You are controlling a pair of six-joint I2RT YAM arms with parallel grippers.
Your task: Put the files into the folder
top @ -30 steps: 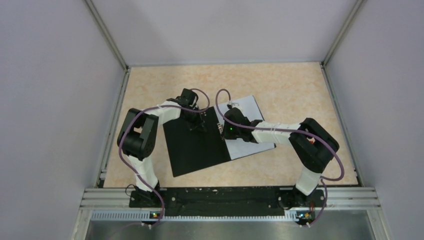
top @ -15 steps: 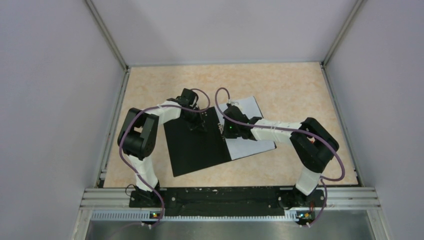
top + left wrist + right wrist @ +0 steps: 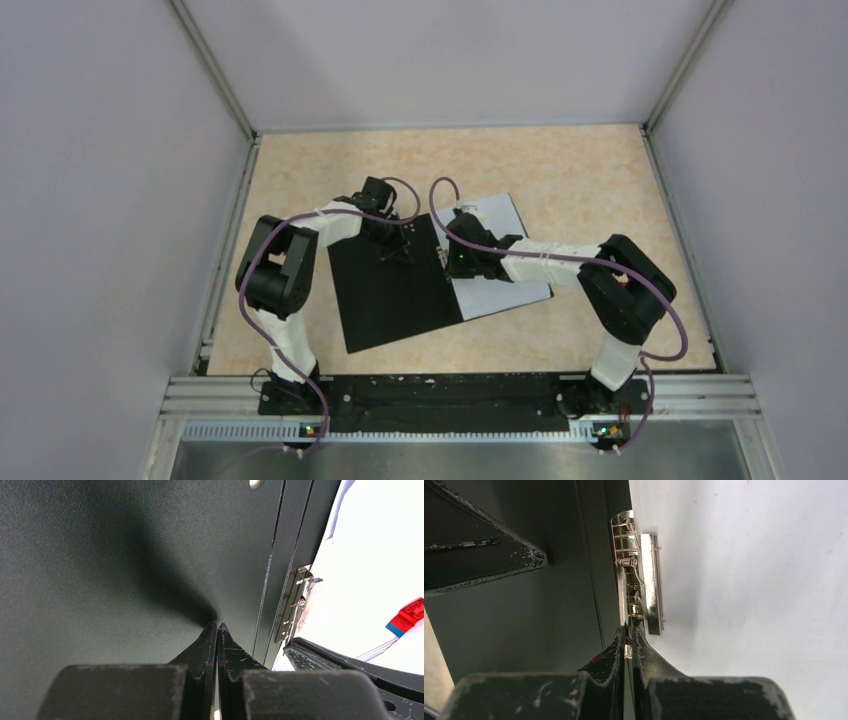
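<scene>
The folder (image 3: 390, 295) lies open on the table with its black inside up. The white files (image 3: 500, 292) cover its right half. My left gripper (image 3: 398, 250) is shut and empty, its tips pressed on the black left cover (image 3: 100, 555) close to the spine; in its wrist view the gripper (image 3: 217, 625) shows closed tips. My right gripper (image 3: 444, 256) is at the spine, shut on the lower end of the metal spine clip (image 3: 646, 580); the gripper (image 3: 629, 632) holds a metal tab between its tips. The files (image 3: 749, 580) lie right of the clip (image 3: 299, 602).
A small red-and-blue toy block (image 3: 407, 616) sits at the far side of the files beside thin wires. Grey walls enclose the beige table (image 3: 580, 170) at the left, right and back. The two arms' wrists are close together over the folder's spine.
My right gripper has edged slightly farther along the spine. The left gripper, folder and files have not visibly moved.
</scene>
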